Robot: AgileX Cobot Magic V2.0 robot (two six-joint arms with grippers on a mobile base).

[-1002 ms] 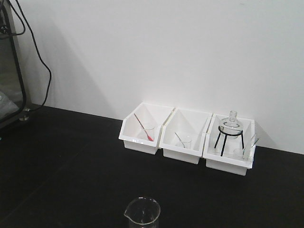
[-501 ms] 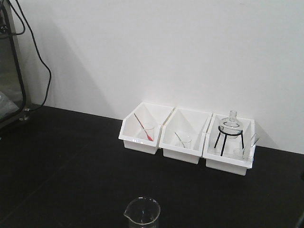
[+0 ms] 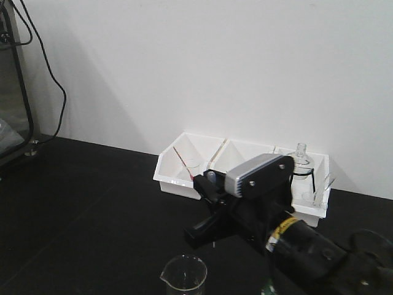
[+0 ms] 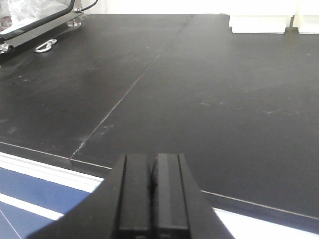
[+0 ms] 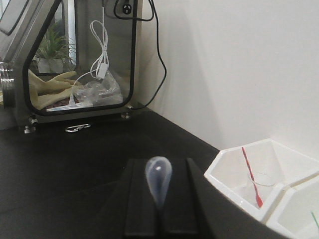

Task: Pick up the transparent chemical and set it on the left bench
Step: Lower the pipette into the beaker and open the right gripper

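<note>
The left bench (image 3: 92,209) is a wide matte black surface running back to a white wall (image 3: 215,61). At its far left stands a glass-fronted cabinet (image 5: 75,59) with black cables (image 3: 52,74) hanging beside it.

Against the wall sit three white bins (image 3: 178,169) in a row. The left one holds a small beaker with a red stirring rod (image 5: 250,175) leaning in it; the right one holds a round flask (image 3: 300,157) on a black tripod. The middle bin is largely hidden behind the arm.

The right arm reaches over the bench in front of the bins, its grey wrist camera block (image 3: 258,174) uppermost. The right gripper (image 5: 158,209) has its jaws clenched on a dropper pipette (image 5: 158,179), whose clear bulb sticks up between the two black fingers, above the surface.

A clear glass beaker (image 3: 183,275) stands alone on the bench near the front edge, just below the arm.

The left gripper (image 4: 152,194) hovers low at the bench's near edge, jaws pressed together with nothing between them.
</note>
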